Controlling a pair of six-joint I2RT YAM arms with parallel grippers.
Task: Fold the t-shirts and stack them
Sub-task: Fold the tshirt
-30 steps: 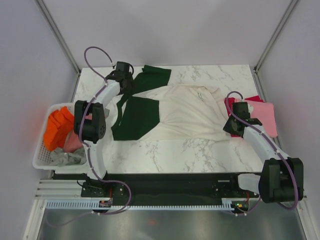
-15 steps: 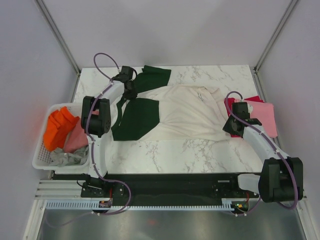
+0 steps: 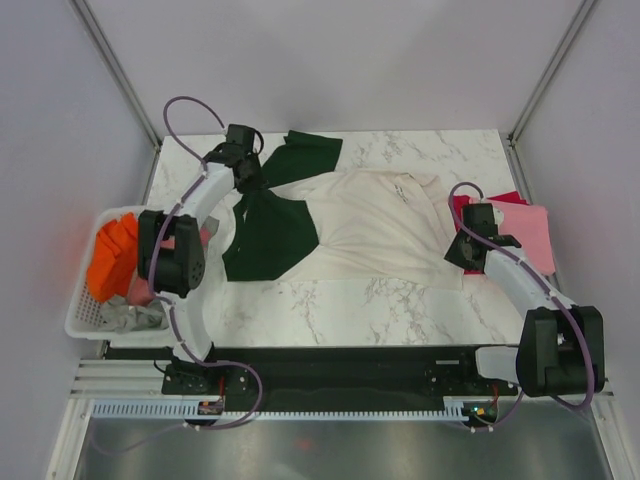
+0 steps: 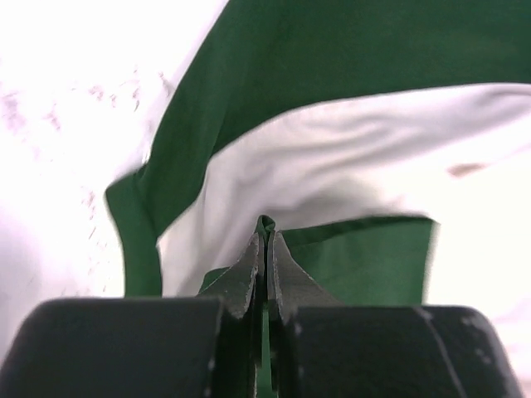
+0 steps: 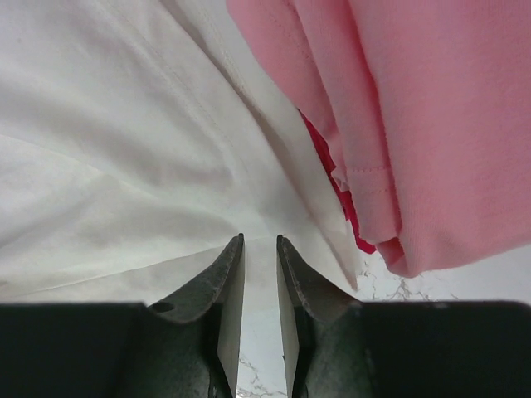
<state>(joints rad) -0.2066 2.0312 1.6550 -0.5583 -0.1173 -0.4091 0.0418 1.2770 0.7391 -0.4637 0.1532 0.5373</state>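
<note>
1. Cream shirt lies spread and rumpled across the middle of the table, collar toward the left side.
2. Near green sleeve lies flat on the shirt's left. Far green sleeve points to the table's back edge.
3. Left gripper sits at the shirt's left side, between the two sleeves. In the wrist view its fingers are pressed together, pinching a small ridge of green cloth at the tips.
4. Right gripper is at the shirt's right edge. Its fingers are slightly spread with a narrow gap and nothing clamped between them. The tips are low over the cream hem; cannot tell if they touch it.
5. Pink shirt lies folded at the table's right side, just beside the cream one.
6. Crimson shirt is under the pink one, its edges poking out.
7. White basket at the table's left side holds an orange shirt, a dusty-rose shirt and a grey shirt, all bunched up.
</note>
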